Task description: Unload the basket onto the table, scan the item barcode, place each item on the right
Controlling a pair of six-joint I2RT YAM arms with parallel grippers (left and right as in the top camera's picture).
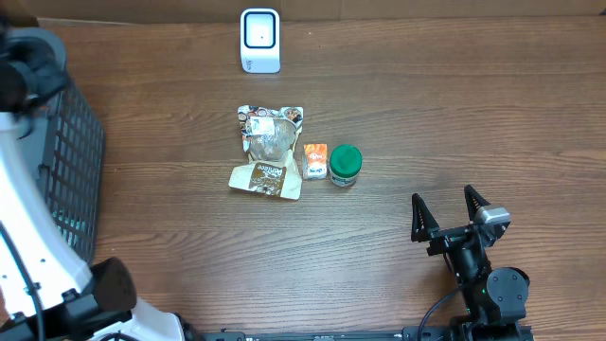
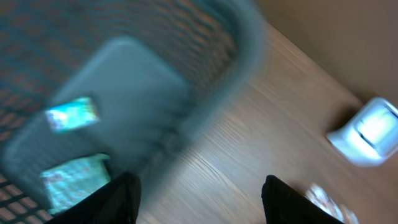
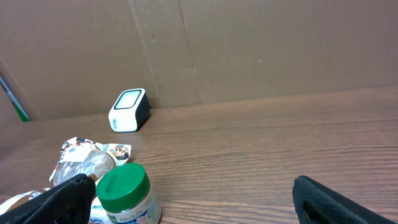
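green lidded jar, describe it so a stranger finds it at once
On the wooden table, three items sit in a row near the white scanner. The green lidded jar is rightmost, beside a small orange box; it alone is round with a green lid.

In the left wrist view everything is looking smeary. Only the dark tips of the left pincer [image 2: 202, 196] are peeking up from the bottom edge. Ahead of it on its left, the basket [image 2: 252, 68] is blurring into a grey-blue smudge, and two pale green things [image 2: 71, 114] inside are too fuzzy to tell. To its right, the white scanner [image 2: 370, 130] is blurring too.

In the right wrist view the right pincer [image 3: 199, 202] is showing only its finger ends. Just by its left finger, the green-lidded jar [image 3: 124, 193] is getting cut off at the bottom, and it is hiding part of the crinkly packet [image 3: 84, 158] behind it.
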